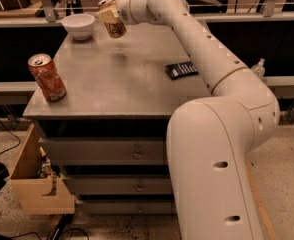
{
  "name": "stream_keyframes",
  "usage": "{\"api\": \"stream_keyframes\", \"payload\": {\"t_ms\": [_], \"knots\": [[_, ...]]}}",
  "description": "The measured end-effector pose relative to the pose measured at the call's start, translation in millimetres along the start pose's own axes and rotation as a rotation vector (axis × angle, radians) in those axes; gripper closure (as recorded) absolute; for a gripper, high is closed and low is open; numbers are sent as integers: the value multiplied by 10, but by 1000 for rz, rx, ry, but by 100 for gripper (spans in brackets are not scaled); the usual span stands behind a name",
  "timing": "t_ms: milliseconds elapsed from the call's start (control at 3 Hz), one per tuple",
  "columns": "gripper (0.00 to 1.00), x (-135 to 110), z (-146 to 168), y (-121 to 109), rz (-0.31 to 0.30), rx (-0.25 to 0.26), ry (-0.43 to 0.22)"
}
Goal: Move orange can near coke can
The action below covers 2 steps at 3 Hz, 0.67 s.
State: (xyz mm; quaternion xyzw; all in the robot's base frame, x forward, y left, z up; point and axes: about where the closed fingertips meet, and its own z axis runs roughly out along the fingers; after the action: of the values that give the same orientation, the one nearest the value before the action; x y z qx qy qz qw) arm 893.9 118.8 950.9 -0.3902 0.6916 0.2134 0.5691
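Orange can (116,28) grasped, not yet delivered.
Camera view: the gripper (108,16) clamps the tilted orange can above the bench's (127,89) far end; the coke can (47,77) stands well apart near-left, so carrying and placing likely remain.

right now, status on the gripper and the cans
Gripper shut on golden bronze-orange drink can, held above grey metal table's far end. Red drink can with white markings upright at near corner. White bowl close beside held can.
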Motion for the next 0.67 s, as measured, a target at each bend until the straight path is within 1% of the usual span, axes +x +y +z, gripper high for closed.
{"api": "stream_keyframes", "payload": {"t_ms": [333,667], "knots": [[100,-101,-272,-58,-35,41,26],[100,-162,-518,21,-34,60,37]]}}
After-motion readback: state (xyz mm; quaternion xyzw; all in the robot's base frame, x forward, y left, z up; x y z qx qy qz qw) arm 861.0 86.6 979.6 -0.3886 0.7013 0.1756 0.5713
